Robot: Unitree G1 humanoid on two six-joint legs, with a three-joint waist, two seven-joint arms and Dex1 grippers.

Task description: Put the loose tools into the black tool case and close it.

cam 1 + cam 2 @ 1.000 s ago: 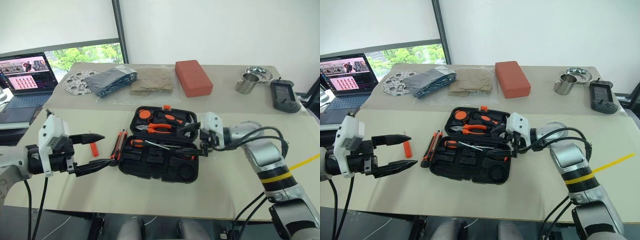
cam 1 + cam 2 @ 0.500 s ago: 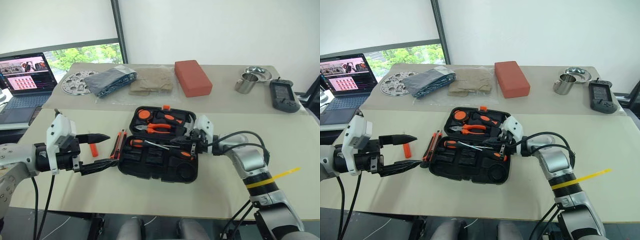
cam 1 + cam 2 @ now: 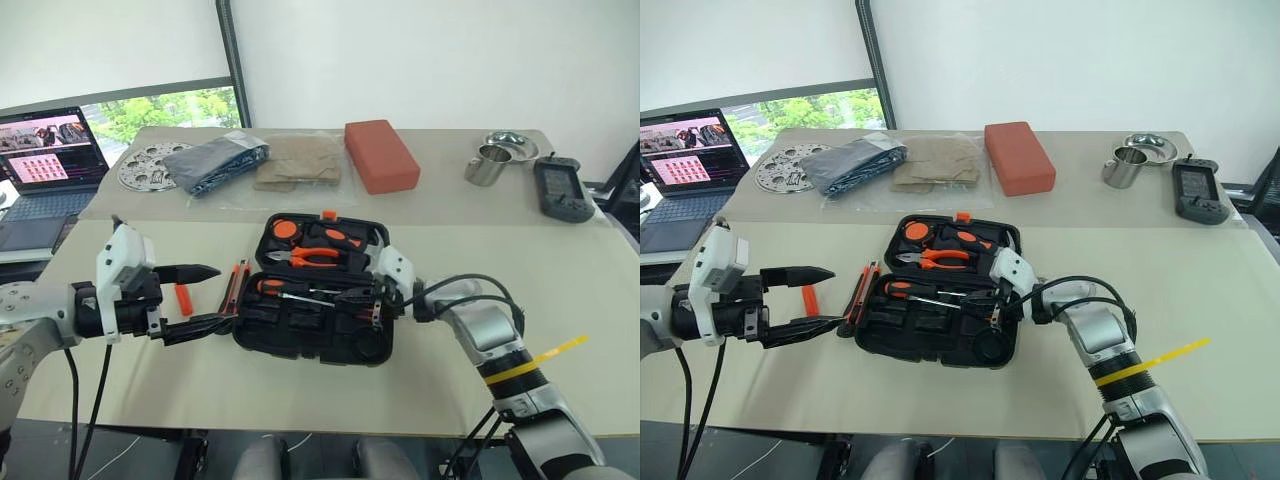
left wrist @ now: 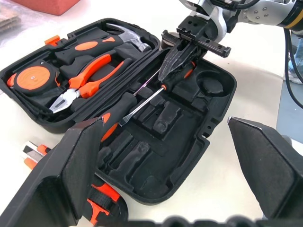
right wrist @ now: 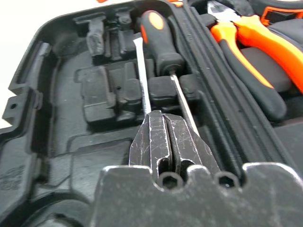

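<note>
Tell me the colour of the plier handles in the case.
Orange with black, on the pliers in the case; left wrist view shows them best.

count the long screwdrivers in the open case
2 long screwdrivers, both in the black tool case's near half: one with its handle at the left end, the other with its handle under the right gripper.
</note>
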